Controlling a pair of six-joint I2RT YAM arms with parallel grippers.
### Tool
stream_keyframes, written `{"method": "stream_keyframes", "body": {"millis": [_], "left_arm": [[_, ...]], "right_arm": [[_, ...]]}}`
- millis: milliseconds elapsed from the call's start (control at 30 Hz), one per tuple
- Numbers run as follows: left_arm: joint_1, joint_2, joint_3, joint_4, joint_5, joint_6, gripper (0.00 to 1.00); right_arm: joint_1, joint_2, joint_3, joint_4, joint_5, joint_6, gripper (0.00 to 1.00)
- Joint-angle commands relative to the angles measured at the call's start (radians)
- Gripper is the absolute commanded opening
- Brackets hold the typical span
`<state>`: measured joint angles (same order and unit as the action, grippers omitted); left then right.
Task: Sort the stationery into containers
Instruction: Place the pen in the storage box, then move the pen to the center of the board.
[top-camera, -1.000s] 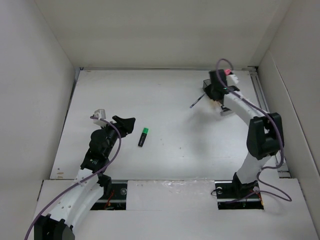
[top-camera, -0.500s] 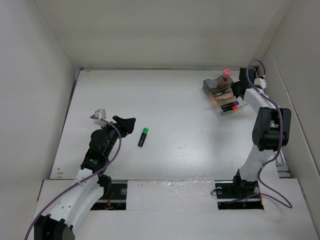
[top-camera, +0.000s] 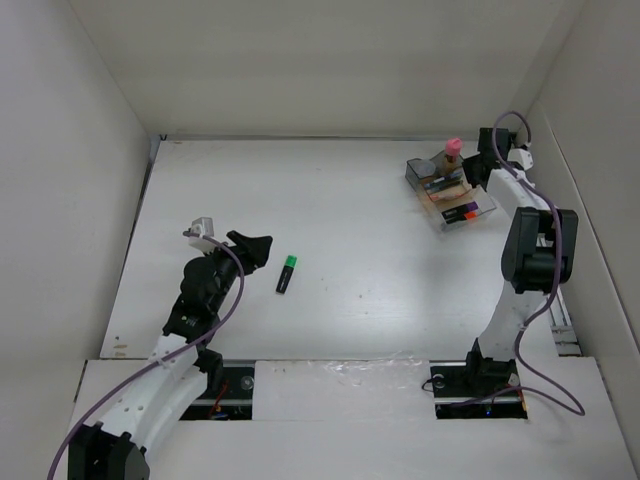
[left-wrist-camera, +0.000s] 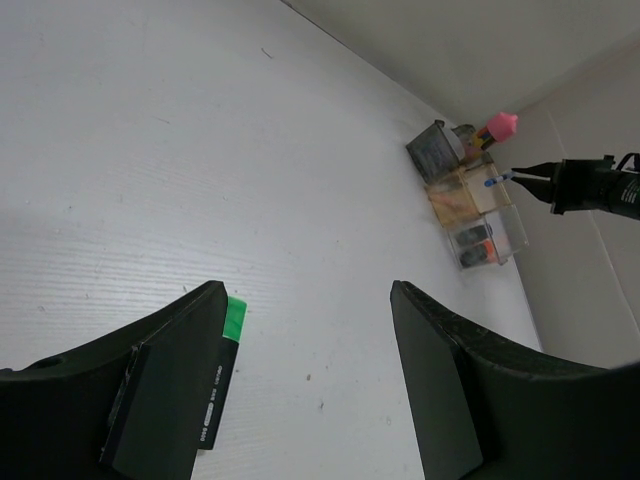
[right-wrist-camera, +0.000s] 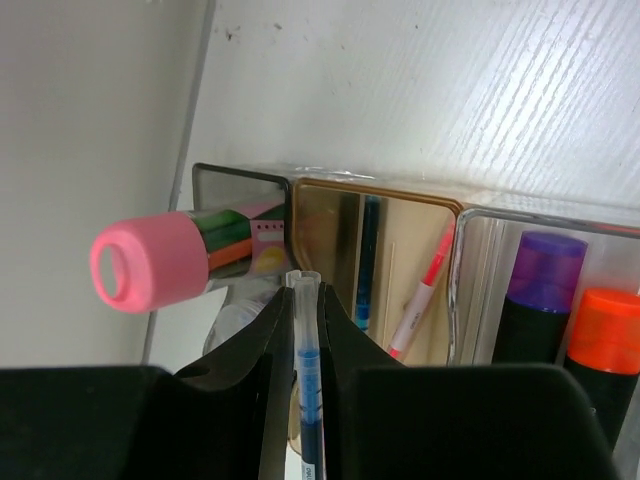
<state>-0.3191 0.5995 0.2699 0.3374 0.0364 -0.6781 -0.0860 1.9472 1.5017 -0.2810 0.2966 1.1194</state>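
No legible text anywhere, small label on green-and-black highlighter too blurred to read

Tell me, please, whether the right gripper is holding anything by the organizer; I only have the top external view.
Observer: Yes. The right wrist view shows the right gripper shut on a thin blue pen, its clear end poking out past the fingertips.
Operator: Thanks. What lies in the compartment just ahead of it?
Observer: The amber compartment of the organizer holds a dark blue pen and a thin orange pen, both leaning inside it.
Operator: And what about the other arm?
Observer: The left wrist view shows the left gripper open, with the green-and-black highlighter lying on the table by one finger, not gripped.
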Motion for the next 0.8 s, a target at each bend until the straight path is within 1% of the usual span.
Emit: {"method": "stream_keyframes", "body": {"millis": [0, 67, 167, 200, 267, 333, 433, 567, 600, 767], "left_arm": [[-0.003, 0.011, 0.008, 0.045, 0.002, -0.003, 0.64], [-0.003, 0.011, 0.008, 0.06, 0.002, -0.003, 0.64], [-0.003, 0.022, 0.008, 0.06, 0.002, -0.003, 0.64], [-0.003, 0.022, 0.008, 0.06, 0.002, -0.003, 0.64], [-0.003, 0.022, 0.008, 0.06, 0.002, -0.003, 0.64], [-0.003, 0.022, 0.008, 0.069, 0.002, -0.003, 0.64], [-0.003, 0.022, 0.008, 0.057, 0.002, -0.003, 0.64], [-0.003, 0.011, 0.008, 0.057, 0.002, -0.003, 0.64], [-0.003, 0.011, 0.008, 0.057, 0.002, -0.003, 0.64], [-0.003, 0.0, 0.008, 0.057, 0.002, -0.003, 0.64]], "right_arm": [[-0.012, 0.013, 0.049, 0.003, 0.039, 0.016, 0.01], [-0.012, 0.022, 0.049, 0.003, 0.039, 0.016, 0.03], [-0.012, 0.022, 0.037, 0.003, 0.048, 0.016, 0.09], [-0.012, 0.022, 0.037, 0.003, 0.049, 0.016, 0.09], [-0.012, 0.022, 0.037, 0.003, 0.049, 0.016, 0.12], [-0.012, 0.033, 0.049, -0.007, 0.039, 0.016, 0.14], [-0.012, 0.033, 0.049, -0.007, 0.006, 0.016, 0.26], [-0.012, 0.003, 0.051, -0.018, 0.006, 0.016, 0.33], [-0.012, -0.008, 0.042, -0.018, 0.006, 0.016, 0.37], [-0.012, -0.063, 0.006, 0.002, -0.004, 0.016, 0.41]]}}
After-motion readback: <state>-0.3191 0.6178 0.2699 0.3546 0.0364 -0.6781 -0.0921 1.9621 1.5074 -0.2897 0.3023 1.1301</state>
